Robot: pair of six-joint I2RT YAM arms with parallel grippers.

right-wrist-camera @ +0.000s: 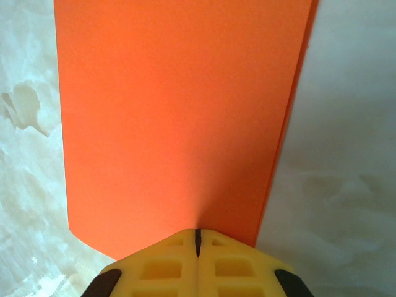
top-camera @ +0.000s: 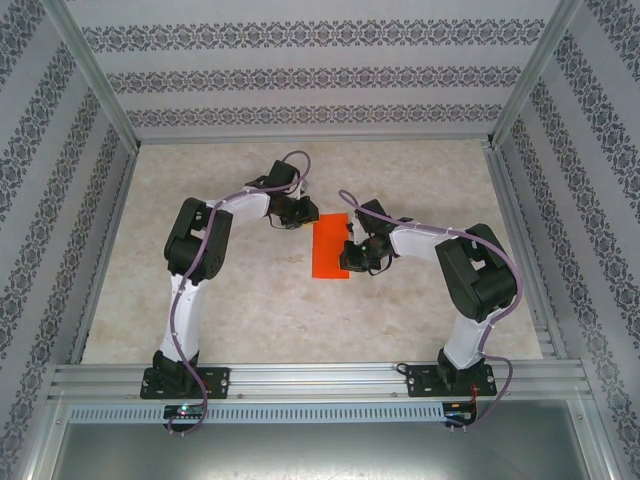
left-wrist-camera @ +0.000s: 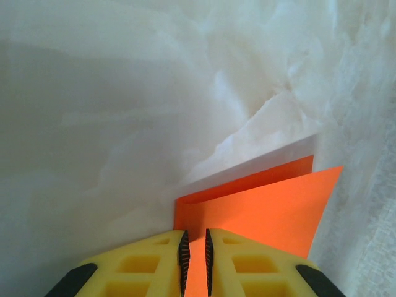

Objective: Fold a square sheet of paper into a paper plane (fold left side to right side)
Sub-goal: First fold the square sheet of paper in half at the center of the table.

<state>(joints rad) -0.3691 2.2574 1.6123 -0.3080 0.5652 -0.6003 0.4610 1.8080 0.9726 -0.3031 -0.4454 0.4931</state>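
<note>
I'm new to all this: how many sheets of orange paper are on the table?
1: a single folded orange sheet lies mid-table between the two arms, its two layers showing in the left wrist view.

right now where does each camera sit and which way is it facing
top external: fixed above and behind the bases, looking down on the table, both arms and the folded orange paper.
left wrist: on the left arm, looking along its yellow fingers, nearly shut on the paper's edge.
right wrist: on the right arm, looking down past its shut gripper pressing the paper.
All three views share the orange paper.
</note>
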